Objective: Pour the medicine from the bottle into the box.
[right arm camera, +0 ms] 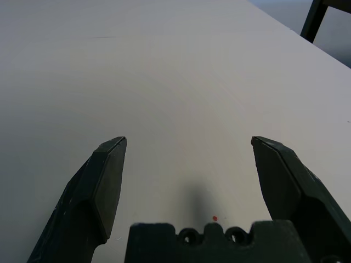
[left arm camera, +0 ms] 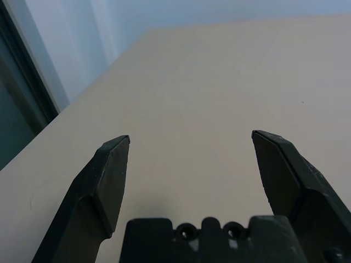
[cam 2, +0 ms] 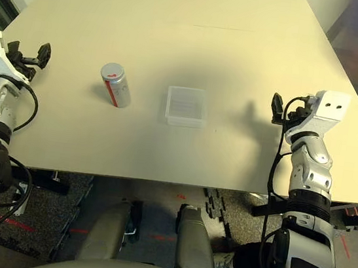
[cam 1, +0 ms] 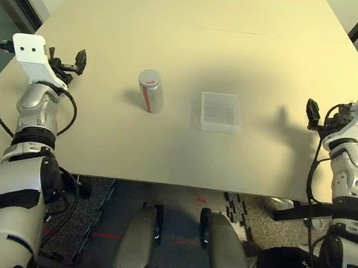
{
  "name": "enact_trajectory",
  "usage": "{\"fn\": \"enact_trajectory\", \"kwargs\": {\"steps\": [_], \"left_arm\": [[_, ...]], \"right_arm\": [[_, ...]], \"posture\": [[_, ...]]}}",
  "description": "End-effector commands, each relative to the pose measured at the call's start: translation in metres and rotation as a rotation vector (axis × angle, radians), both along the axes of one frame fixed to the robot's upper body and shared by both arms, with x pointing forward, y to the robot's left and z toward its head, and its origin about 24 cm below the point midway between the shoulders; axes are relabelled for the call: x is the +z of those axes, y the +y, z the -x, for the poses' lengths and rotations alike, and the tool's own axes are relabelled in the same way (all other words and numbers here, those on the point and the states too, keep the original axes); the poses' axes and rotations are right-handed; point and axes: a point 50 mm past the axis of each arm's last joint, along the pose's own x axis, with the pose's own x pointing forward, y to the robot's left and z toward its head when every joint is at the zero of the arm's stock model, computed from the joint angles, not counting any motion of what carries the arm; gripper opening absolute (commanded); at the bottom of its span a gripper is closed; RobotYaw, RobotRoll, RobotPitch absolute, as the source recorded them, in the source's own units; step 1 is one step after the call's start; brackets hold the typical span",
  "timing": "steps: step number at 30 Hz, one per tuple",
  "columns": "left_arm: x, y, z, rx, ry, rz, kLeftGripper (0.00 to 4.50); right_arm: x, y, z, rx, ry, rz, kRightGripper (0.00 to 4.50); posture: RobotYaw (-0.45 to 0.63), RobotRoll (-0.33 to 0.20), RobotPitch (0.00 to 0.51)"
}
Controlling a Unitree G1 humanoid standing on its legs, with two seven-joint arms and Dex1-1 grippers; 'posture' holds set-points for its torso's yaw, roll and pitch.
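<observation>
Mid-table: bottle (cam 1: pixel 150 90) upright, grey cap on, red marking down side
Box: clear box (cam 1: pixel 221 111) just beside bottle, open top, no lid
Medicine: can't see, probably inside bottle
Left gripper (cam 1: pixel 69 63): wide open, empty, well apart from bottle
Right gripper (cam 1: pixel 318 115): wide open, empty, well apart from box
Risk: narrow bottle likely tips if nudged off-centre; closed cap would block pouring
Obstructions: table (cam 1: pixel 180 22) shows nothing between grippers and either item

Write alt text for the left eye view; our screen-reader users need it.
A small grey-white capped bottle with a red marking stands beside a flat clear plastic box with no lid on, mid beige table. The left gripper and right gripper hover open at either side, holding nothing.
</observation>
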Motion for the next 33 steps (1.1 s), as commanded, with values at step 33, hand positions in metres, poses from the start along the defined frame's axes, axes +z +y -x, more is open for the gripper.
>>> {"fn": "enact_trajectory", "kwargs": {"steps": [33], "left_arm": [[0.031,-0.042,0.045,-0.849,0.287,-0.133,4.47]], "right_arm": [[0.067,0.079,0.026,0.733,0.221,0.09,4.5]], "posture": [[-0.05,0.0,0.172]]}}
